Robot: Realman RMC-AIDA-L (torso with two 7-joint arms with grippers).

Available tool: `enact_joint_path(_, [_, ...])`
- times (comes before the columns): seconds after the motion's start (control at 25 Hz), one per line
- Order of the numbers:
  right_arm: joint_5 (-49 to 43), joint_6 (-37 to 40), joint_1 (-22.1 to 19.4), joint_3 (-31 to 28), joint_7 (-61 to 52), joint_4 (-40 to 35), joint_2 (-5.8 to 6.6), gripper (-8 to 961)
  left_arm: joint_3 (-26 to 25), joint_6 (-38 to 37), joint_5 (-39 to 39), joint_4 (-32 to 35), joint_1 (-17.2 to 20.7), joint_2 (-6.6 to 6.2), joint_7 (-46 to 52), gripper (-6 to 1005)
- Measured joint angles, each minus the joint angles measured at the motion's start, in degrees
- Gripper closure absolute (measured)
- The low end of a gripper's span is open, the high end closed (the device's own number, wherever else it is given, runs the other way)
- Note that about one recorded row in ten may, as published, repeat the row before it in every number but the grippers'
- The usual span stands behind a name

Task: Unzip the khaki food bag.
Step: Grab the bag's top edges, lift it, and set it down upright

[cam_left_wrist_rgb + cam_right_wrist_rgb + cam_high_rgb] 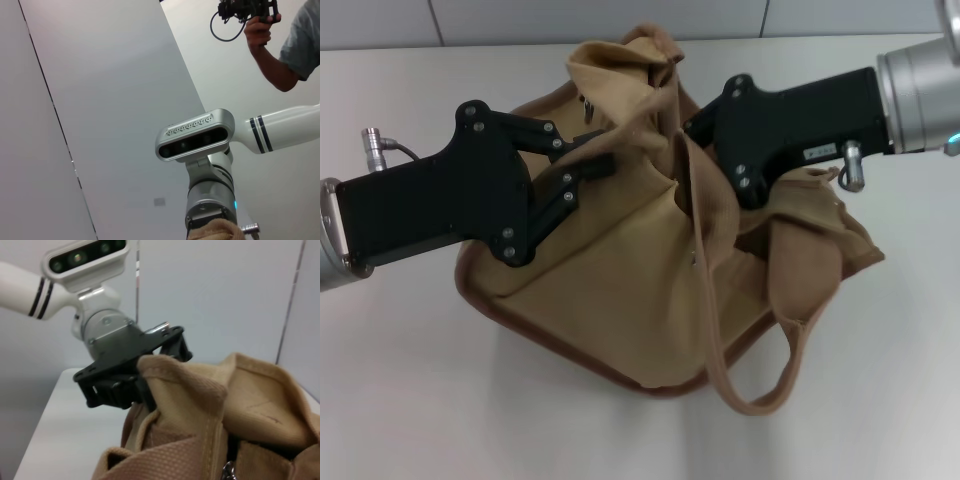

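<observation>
Two grippers engaged on one item: khaki food bag [650, 290], slumped and crumpled at the middle of the white table [410, 400], one webbing handle [760, 370] looped toward the near edge

Left gripper [592, 165]: enters from the left side, fingers reaching into the upper folds of the bag near its top seam; whether they are clamped on the fabric or on a zipper pull cannot be told, the tips being partly buried in canvas. In the right wrist view this same gripper [131, 385] sits hard against a raised fold of tan cloth

Right gripper [705, 120]: enters from the right, body lying across the bag's top; fingertips hidden behind bunched canvas, nearly shut and still closing

Zipper: a small metal pull [229, 471] shows low in the right wrist view; the zip line appears to run roughly left to right between the two grippers

Judgement: the opening lies between the fingers of both arms, the left seeming nearer the upper seam; a pull along that axis, with the other arm bracing, looks required

Person with camera [260, 30] visible in background
</observation>
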State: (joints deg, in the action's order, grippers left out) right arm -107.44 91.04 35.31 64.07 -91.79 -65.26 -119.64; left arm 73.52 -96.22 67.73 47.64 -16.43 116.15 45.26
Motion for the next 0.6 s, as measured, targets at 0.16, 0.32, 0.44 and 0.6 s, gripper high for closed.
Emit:
enact_joint_path(0.16, [0.39,-0.42,-0.72,0.06,-2.27,-1.41,0.1,898,-0.02,-0.04,0.0,0.0,-0.06,-0.09,0.0,938])
enact_joint_path(0.32, [-0.47,0.03,-0.34,0.95,-4.95,-1.6,0.29,828,-0.04,-0.26,0.12,0.0,-0.17,-0.14,0.0,938])
enact_joint_path(0.44, [-1.56,-1.3,-0.21,2.27,-5.65,-1.95,0.3,777,-0.06,-0.38,0.23,-0.01,-0.41,-0.15,0.0,938])
enact_joint_path(0.6, [-2.83,-4.0,-0.38,5.02,-5.71,-2.4,0.21,710,-0.13,-0.38,0.36,0.0,-0.67,-0.1,-0.01,938])
